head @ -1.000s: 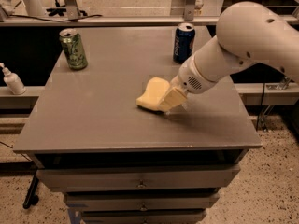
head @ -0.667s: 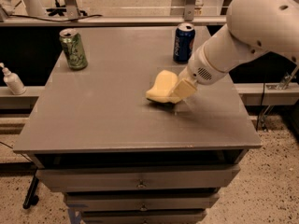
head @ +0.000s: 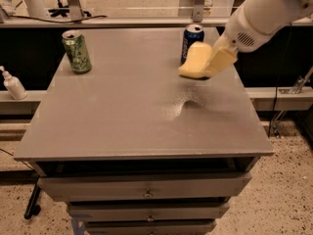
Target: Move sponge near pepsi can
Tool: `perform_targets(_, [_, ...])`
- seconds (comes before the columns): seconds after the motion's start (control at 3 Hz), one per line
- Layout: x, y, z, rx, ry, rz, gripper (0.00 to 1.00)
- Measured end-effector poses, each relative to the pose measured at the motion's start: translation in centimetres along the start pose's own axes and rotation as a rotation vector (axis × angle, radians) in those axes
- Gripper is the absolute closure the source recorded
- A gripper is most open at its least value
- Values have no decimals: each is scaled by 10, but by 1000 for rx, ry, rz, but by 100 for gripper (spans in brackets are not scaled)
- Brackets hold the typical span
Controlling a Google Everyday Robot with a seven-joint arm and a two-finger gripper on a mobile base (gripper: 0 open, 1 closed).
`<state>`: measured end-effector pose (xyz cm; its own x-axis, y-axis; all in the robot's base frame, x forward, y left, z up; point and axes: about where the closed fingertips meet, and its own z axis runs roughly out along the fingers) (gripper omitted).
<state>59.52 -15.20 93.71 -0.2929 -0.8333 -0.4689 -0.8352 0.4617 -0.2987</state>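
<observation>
The pale yellow sponge is held in the air above the grey table, just in front of the dark blue pepsi can, and partly hides it. My gripper comes in from the upper right on the white arm and is shut on the sponge's right end. The can stands upright at the table's far right. A shadow of the sponge falls on the tabletop below it.
A green patterned can stands at the table's far left. A white pump bottle sits on a lower shelf to the left. Drawers run under the tabletop. A rail and posts run behind the table.
The gripper has lifted the sponge off the table and carried it up and to the right, toward the pepsi can.
</observation>
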Motion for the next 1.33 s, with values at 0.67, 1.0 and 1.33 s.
perform_targets(0.67, [-8,-20,-26,57,-19,-6,100])
perform_targets(1.0, [-6,-26,-11,61,-26,6,100])
perform_targets(1.33, [-2,-38,15,77,-24,32,100])
